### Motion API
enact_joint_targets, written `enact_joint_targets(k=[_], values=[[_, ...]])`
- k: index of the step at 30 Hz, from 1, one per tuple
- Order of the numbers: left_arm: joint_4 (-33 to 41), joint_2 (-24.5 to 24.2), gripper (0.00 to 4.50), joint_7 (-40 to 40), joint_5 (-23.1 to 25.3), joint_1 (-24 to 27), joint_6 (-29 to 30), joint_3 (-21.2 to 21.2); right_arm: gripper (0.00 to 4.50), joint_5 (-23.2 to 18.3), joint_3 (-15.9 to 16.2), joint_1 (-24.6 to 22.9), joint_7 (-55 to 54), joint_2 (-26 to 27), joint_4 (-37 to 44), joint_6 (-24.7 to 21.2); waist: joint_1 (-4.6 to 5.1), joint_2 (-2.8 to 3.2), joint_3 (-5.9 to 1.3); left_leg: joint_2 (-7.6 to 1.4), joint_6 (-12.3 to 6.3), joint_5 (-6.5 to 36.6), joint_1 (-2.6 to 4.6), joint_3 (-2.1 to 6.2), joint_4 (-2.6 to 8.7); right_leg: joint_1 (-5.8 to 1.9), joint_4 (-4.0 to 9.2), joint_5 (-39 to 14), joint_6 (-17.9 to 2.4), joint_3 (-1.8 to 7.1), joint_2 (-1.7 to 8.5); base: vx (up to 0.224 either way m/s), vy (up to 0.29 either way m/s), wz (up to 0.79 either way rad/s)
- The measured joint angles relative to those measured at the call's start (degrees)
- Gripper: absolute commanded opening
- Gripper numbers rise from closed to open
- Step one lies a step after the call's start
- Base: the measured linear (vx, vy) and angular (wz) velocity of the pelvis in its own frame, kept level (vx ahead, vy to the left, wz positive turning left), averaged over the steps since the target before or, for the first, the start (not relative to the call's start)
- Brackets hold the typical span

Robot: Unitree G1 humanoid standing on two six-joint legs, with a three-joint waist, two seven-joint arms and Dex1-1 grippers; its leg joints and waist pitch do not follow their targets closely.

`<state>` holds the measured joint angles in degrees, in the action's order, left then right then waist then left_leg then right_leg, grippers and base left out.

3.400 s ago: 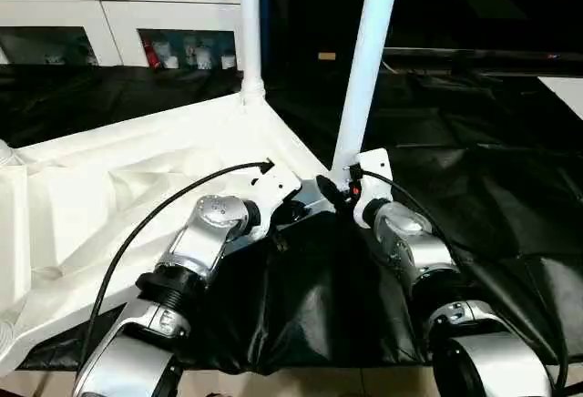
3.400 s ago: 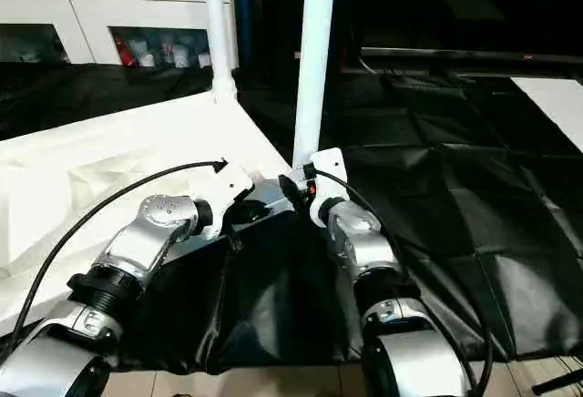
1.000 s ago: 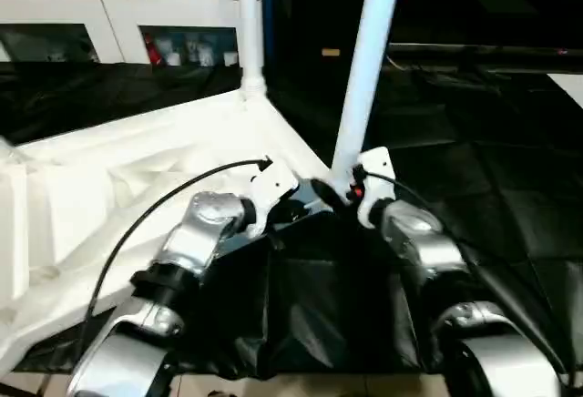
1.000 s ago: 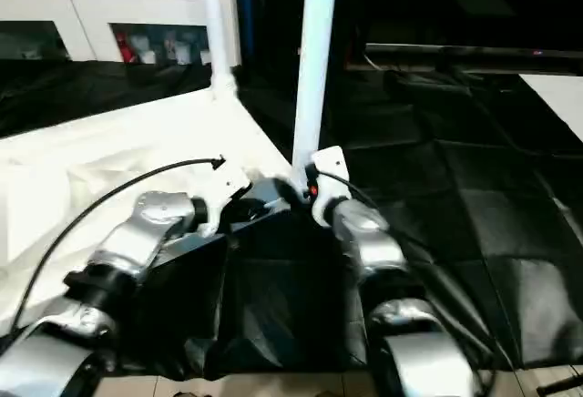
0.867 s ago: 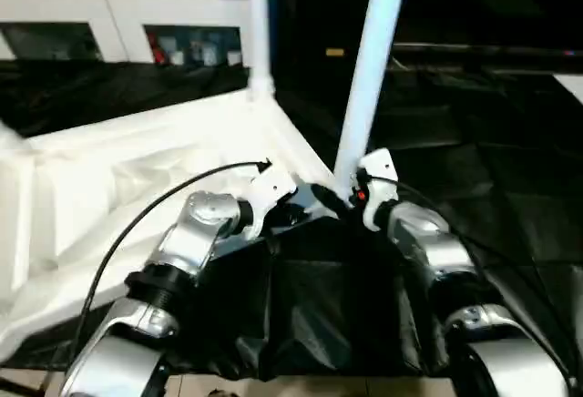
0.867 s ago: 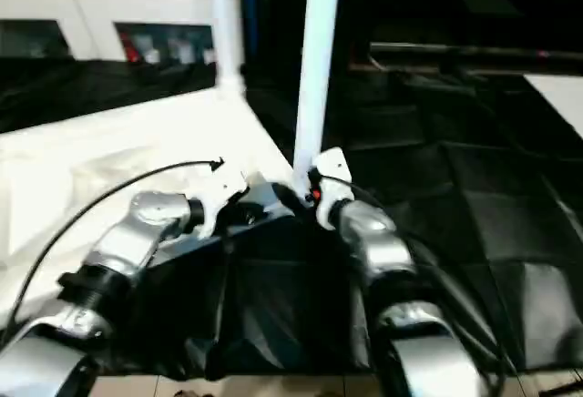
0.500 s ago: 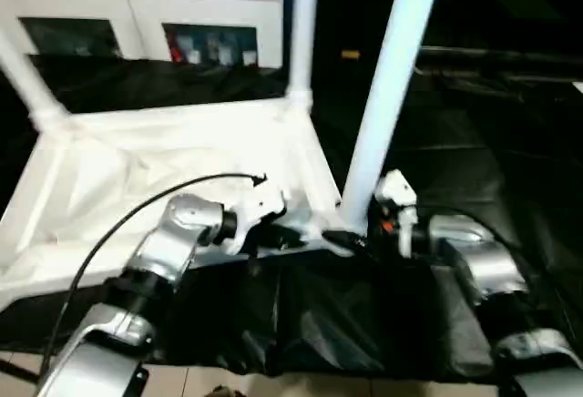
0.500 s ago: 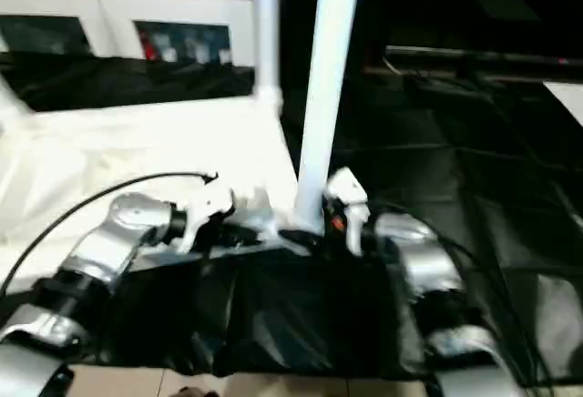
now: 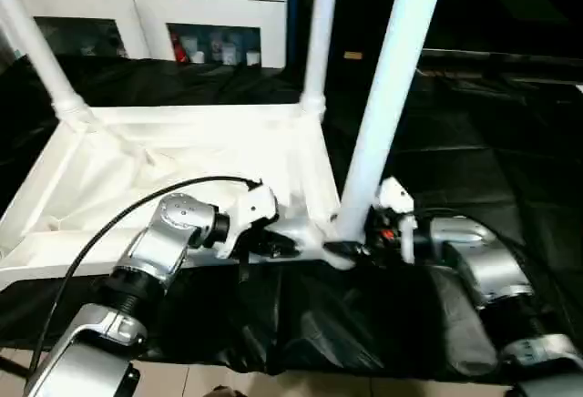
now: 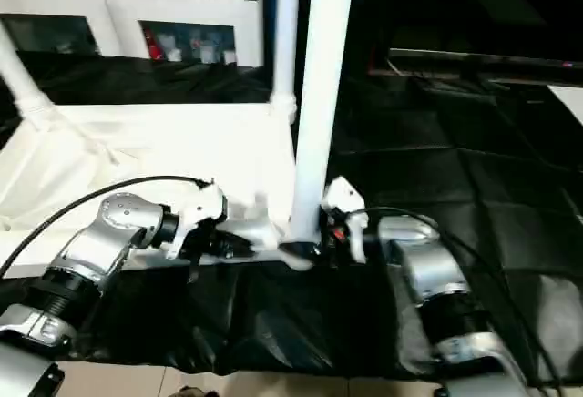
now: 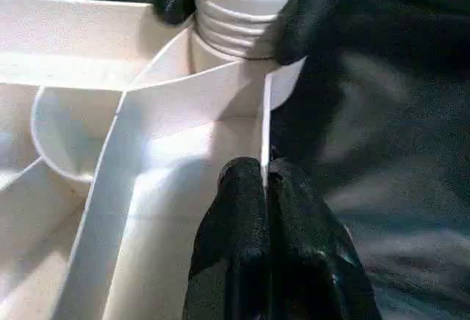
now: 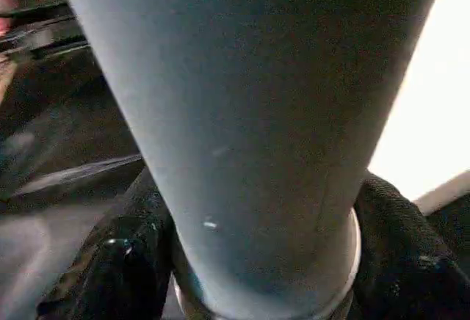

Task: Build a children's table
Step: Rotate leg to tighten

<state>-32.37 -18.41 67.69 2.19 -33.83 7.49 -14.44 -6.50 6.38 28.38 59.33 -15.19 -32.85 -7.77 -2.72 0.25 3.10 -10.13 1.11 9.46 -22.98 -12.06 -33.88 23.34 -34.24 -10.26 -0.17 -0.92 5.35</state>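
While left claw point(image 11: 266, 188) pinches the tabletop's rim point(image 11: 266, 125) tight, right claw point(image 12: 257, 261) apparently clasps the near leg's point(image 9: 387, 96) base.

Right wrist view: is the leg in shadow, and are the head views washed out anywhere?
Right wrist view: the leg reads dull grey-blue, in shade, with a blown-out white patch behind it. Left eye view: the tabletop's underside glares white, ribs faint; the black cloth swallows detail. Left wrist view: the rim is crisp, the cloth beyond it soft.
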Motion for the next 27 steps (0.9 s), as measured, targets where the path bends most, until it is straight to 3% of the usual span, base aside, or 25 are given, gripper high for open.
enact_joint_targets(k=[6,9,13,15,20,24,27], values=[[-2.53,4.80,0.00,-11.26,2.02,-2.01,2.85,1.55,2.72,0.64,-4.31,3.67,-19.11,6.38,-6.85,1.23,1.46,-0.01,-0.01,0.05,0.00,0.00,0.02,0.00,-0.04,0.00,0.19,0.00,0.00,0.08,0.01,0.000,0.000,0.00],[-4.60,7.91,0.00,-18.01,3.23,-3.53,4.11,2.35,2.72,0.75,-6.66,6.76,-30.58,10.18,-11.62,2.34,1.80,0.02,-0.02,0.06,0.01,0.00,0.01,0.00,-0.02,0.02,0.14,0.01,0.00,0.08,0.01,0.000,0.000,0.00],[-5.38,10.07,0.00,-22.23,3.75,-4.39,5.11,2.48,2.72,1.25,-8.32,8.97,-37.53,12.25,-15.17,4.17,1.91,0.07,-0.05,0.07,0.00,0.00,0.01,0.00,-0.02,0.01,0.13,0.02,-0.01,0.07,0.01,0.000,0.000,0.00],[-5.40,10.22,0.00,-22.71,3.78,-4.49,5.11,2.59,3.42,1.45,-8.95,9.68,-38.36,12.82,-16.31,5.26,1.93,0.09,-0.06,0.06,0.00,0.00,0.00,0.00,-0.02,0.01,0.13,0.04,-0.01,0.05,0.01,0.000,0.000,0.00],[-5.39,9.74,0.00,-20.72,3.73,-4.46,4.69,2.99,3.76,1.40,-9.10,9.75,-35.52,12.59,-16.73,5.94,1.90,0.15,-0.07,0.04,-0.02,0.01,-0.02,0.00,0.00,0.02,0.14,0.03,-0.01,0.01,0.01,0.000,0.000,0.00],[-4.79,8.43,0.00,-17.57,3.11,-3.87,3.89,2.77,3.96,1.42,-7.00,9.33,-29.15,10.36,-15.72,5.16,2.11,0.27,0.00,0.03,-0.02,0.01,-0.01,0.01,0.00,0.02,0.12,0.03,-0.01,0.00,0.00,0.000,0.000,0.00],[-3.80,6.84,0.00,-13.85,2.32,-3.06,2.72,2.00,3.96,1.45,-4.93,7.33,-22.02,7.60,-12.88,5.02,1.69,0.43,0.04,0.03,-0.02,0.01,-0.03,0.01,0.00,-0.01,0.11,0.03,-0.01,-0.02,0.00,0.000,0.000,0.00]])
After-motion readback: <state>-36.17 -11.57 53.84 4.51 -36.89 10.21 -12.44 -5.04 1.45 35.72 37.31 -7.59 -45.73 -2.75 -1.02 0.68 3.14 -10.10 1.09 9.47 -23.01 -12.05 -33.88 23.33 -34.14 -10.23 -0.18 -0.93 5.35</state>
